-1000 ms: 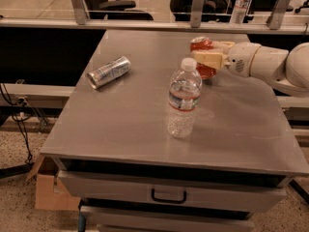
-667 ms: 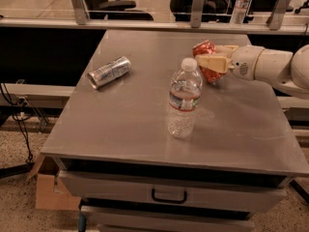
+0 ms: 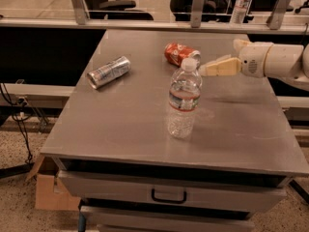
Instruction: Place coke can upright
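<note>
Non-task items: silver-and-blue can [image 3: 108, 72] on its side near the bench [image 3: 241, 129] left edge, clear water bottle [image 3: 184, 100] upright mid-bench, drawer handle [image 3: 168, 195] below front edge, cardboard box [image 3: 50, 190] under front-left corner.

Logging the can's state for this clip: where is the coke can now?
In the camera view, the coke can lies on its side far back on the table, just behind the water bottle, with the gripper apart to its right.
</note>
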`<state>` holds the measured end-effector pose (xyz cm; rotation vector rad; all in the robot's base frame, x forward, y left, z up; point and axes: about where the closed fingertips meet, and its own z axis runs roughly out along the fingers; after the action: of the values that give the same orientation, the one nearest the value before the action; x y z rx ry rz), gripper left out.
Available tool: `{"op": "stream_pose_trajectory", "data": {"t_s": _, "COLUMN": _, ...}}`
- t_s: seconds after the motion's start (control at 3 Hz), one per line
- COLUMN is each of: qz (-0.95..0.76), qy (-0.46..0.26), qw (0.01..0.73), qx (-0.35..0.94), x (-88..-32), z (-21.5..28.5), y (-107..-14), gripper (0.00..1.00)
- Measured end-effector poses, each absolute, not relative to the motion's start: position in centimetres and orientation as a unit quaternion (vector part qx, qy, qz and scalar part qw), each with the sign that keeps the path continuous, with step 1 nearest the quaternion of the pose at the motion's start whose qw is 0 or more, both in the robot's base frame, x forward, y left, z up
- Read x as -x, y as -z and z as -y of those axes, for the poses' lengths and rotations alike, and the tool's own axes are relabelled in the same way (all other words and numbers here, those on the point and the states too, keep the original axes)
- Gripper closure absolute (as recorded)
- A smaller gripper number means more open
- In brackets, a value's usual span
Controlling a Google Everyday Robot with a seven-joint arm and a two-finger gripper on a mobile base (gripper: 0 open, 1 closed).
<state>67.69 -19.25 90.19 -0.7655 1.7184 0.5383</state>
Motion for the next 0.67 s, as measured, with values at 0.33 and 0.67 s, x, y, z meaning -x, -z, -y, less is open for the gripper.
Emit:
{"op": "stream_pose_trajectory", "data": {"t_s": 0.33, "qz": -0.738, "qy": -0.216, "qw": 0.533, "qx": 0.353, "x": -68.1, "z": 19.2, "y": -90.4, "gripper": 0.00}}
{"op": "stream_pose_trajectory", "data": {"t_s": 0.67, "qz": -0.751, "qy": -0.192, "qw": 0.497, "qx": 0.389, "x": -69.3, "z": 19.3, "y": -90.8, "gripper": 0.00}}
